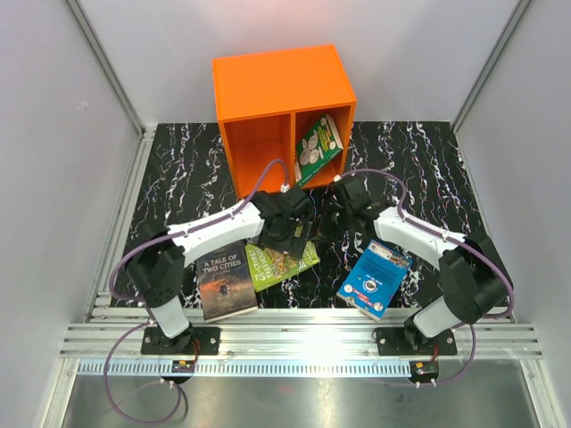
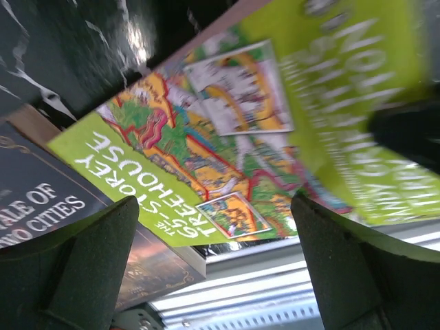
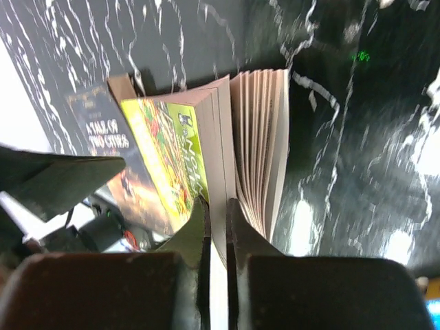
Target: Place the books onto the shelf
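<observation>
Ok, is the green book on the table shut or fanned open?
Fanned open: pages of the green book splay apart in the right wrist view, where the right gripper pinches its front leaves.

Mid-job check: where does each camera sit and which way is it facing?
Top external: above and behind the bases, looking down on table, orange shelf, left arm, right arm.
Left wrist: looks down past the open left gripper at the Treehouse book.
Right wrist: low, facing that book's fanned pages, which the right gripper pinches.
Shared: all three show A Tale of Two Cities.
</observation>
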Tool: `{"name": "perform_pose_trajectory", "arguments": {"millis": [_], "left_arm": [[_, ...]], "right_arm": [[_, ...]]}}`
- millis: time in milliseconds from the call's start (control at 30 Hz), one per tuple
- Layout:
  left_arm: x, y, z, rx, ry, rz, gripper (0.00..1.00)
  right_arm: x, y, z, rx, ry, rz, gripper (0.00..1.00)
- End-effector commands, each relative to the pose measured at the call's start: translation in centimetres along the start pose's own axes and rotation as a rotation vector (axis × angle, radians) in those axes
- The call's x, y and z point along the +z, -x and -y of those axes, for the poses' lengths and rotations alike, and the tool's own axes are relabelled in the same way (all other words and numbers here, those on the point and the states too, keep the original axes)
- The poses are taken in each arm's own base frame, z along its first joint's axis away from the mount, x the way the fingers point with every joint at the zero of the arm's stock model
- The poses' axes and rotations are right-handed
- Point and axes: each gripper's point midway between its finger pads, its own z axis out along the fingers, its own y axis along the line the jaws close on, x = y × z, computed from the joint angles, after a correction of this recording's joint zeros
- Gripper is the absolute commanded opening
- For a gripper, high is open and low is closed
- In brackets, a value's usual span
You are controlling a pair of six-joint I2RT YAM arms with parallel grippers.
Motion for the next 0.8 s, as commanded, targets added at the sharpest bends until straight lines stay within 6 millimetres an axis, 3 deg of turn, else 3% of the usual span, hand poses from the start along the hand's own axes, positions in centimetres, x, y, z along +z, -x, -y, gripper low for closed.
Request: {"name": "perform_pose_trajectory", "arguments": {"millis": [0, 133, 200, 267, 333, 367, 533, 633, 767], "left_arm": [[-2.7, 4.2, 1.9, 0.066, 0.031, 0.263, 0.99], [-3.8, 3.2, 2.8, 0.138, 0.07, 0.371, 0.99], [-3.4, 1.5, 2.7, 0.153, 0.086, 0.378, 0.99], [-4.3, 1.2, 3.2, 0.148, 0.049, 0.433, 0.99], [-3.8, -0.1, 2.6, 0.15, 0.047, 0.439, 0.99], [-4.7, -0.1, 3.2, 0.145, 0.0, 0.481, 0.99], [-5.4, -1.8, 4.4, 0.154, -0.096, 0.529, 0.99], [-6.3, -1.7, 4.7, 0.155, -0.113, 0.559, 0.99], [-5.4, -1.3, 4.3, 0.156, -0.048, 0.571, 0.99]], "right_arm": [[-4.1, -1.4, -7.0, -0.031, 0.186, -0.096, 0.0], [-4.9, -1.1, -7.2, -0.037, 0.145, -0.106, 0.0], [-5.0, -0.9, -7.2, -0.035, 0.136, -0.114, 0.0], [-5.3, -0.5, -7.1, -0.02, 0.126, -0.123, 0.0], [-5.4, 0.1, -6.7, 0.001, 0.118, -0.126, 0.0], [-5.6, 0.5, -6.7, 0.011, 0.116, -0.127, 0.0], [-6.0, 2.2, -6.3, 0.015, 0.09, -0.14, 0.0], [-5.5, 2.9, -5.8, 0.018, 0.066, -0.154, 0.0], [-5.3, 2.9, -5.9, 0.043, 0.066, -0.18, 0.0]]}}
